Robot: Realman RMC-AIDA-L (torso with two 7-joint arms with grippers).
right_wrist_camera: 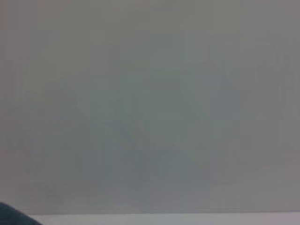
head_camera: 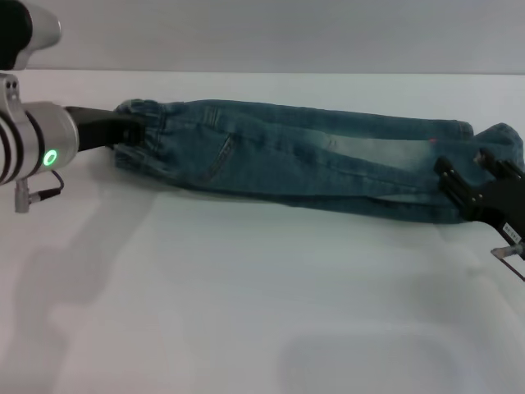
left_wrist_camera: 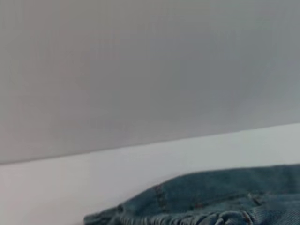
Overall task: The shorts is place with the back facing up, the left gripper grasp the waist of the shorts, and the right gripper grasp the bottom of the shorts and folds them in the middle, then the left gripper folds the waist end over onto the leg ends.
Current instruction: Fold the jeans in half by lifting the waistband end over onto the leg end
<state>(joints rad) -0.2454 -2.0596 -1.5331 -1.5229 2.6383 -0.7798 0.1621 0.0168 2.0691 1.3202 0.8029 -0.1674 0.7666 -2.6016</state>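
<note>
The blue denim shorts (head_camera: 312,160) lie folded lengthwise across the white table (head_camera: 246,304), waist at the left and leg ends at the right. My left gripper (head_camera: 131,130) is at the waistband, its dark fingers closed on the gathered denim. In the left wrist view the waistband edge of the shorts (left_wrist_camera: 220,201) fills the lower part. My right gripper (head_camera: 466,168) sits over the leg ends at the right, its two black fingers spread apart above the cloth. The right wrist view shows only the wall, a strip of table and a bit of denim.
A grey wall (head_camera: 271,33) runs behind the table's far edge, close behind the shorts. Bare white tabletop stretches from the shorts toward me.
</note>
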